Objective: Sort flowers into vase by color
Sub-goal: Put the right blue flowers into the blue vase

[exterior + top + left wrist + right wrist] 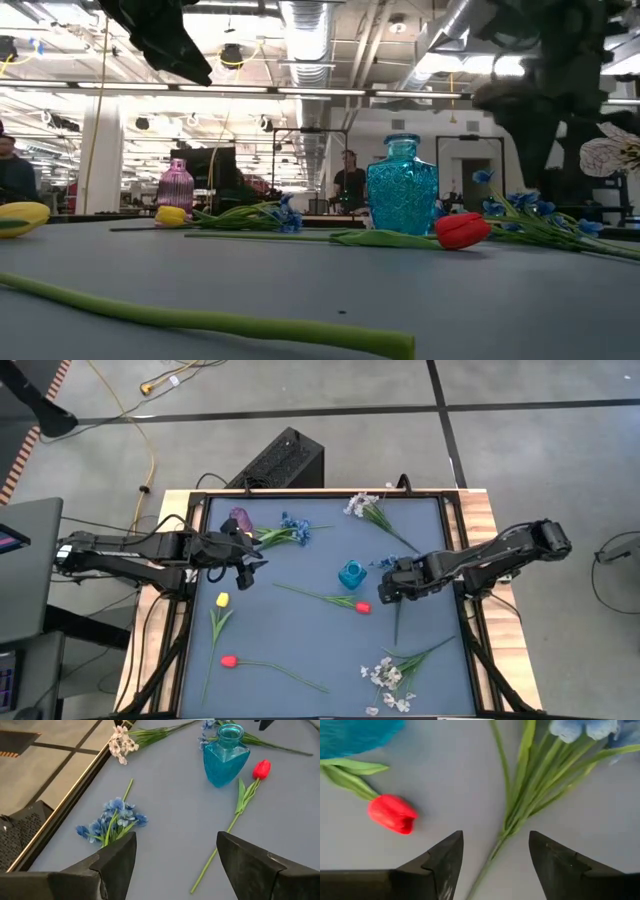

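- Right pincer [386, 593], fingers apart, hovers over a blue sprig's stem [502, 837]; red tulip [361, 606] at its 8 o'clock, teal vase [351, 574] at 10.
- Left pincer [243, 567] is spread, beside the pink vase [240, 518].

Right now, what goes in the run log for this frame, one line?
left tool: open, above blue-blossom sprig | right tool: open, over green stems of blue flower bunch beside red tulip bud | teal glass vase: empty
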